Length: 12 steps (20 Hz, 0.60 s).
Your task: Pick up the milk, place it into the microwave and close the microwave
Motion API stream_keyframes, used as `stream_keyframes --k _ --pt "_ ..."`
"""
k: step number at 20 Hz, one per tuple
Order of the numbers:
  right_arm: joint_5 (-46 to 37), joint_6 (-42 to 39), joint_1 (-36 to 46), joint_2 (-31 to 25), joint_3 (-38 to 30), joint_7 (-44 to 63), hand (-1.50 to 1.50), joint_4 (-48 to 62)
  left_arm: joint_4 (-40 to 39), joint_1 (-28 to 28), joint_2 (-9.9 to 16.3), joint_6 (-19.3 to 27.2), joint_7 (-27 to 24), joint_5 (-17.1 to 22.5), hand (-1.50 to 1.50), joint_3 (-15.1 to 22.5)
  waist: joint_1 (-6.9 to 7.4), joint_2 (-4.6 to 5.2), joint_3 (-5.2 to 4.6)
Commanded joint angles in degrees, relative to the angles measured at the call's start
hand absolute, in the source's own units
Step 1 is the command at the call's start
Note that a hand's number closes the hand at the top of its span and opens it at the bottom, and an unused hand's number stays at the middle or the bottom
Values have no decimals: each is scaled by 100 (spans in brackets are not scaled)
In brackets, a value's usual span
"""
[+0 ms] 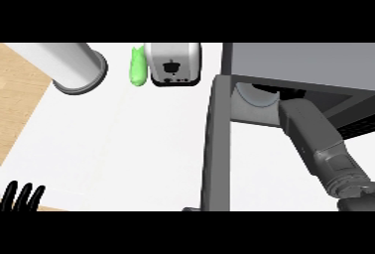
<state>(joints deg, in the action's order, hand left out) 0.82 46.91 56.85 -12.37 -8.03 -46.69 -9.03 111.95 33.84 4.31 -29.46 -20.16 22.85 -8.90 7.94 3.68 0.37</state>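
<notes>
white counter (132,149) with a wood strip along the 9 o'clock edge, toaster (174,64) at 12, a green thing (137,67) just beside it, and a big grey cylinder (77,67) up at 11. microwave (300,69) fills the 1-2 o'clock corner, its door (217,144) swung open and running edge-on down the middle toward 6.

my right forearm (319,144) goes up into the cavity from 5 o'clock. the right hand is hidden inside, so i can't tell if it's holding or let go. can't see the milk either; my guess is it's inside w/ the hand, near the pale turntable plate (253,96) showing at the cavity mouth.

left hand (22,196) rests at 8 o'clock, fingers straight and up, holding nothing.

to do this bit well: set the carton flat on the plate, well back from the opening, let go fully, then pull the arm straight out toward 5 w/o clipping the door edge. only then swing the door shut.
</notes>
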Motion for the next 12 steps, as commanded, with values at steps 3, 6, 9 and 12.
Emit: stream_keyframes --k 3,6,9,12 --pt "-35 839 90 82 -97 -195 150 46 -188 -83 -23 -23 -33 -18 -150 7 74 16 -7" --pt "-100 831 182 -32 -83 -57 150 147 -253 -154 -18 -66 -65 -107 -150 64 76 18 -10" --pt "-421 2024 -624 -542 158 1370 -150 878 -98 -192 29 -32 -70 -75 -150 -11 80 255 -106" --pt "-881 2361 -612 -300 594 1903 -150 887 -81 -274 85 -93 -100 -105 -150 -3 254 154 -74"
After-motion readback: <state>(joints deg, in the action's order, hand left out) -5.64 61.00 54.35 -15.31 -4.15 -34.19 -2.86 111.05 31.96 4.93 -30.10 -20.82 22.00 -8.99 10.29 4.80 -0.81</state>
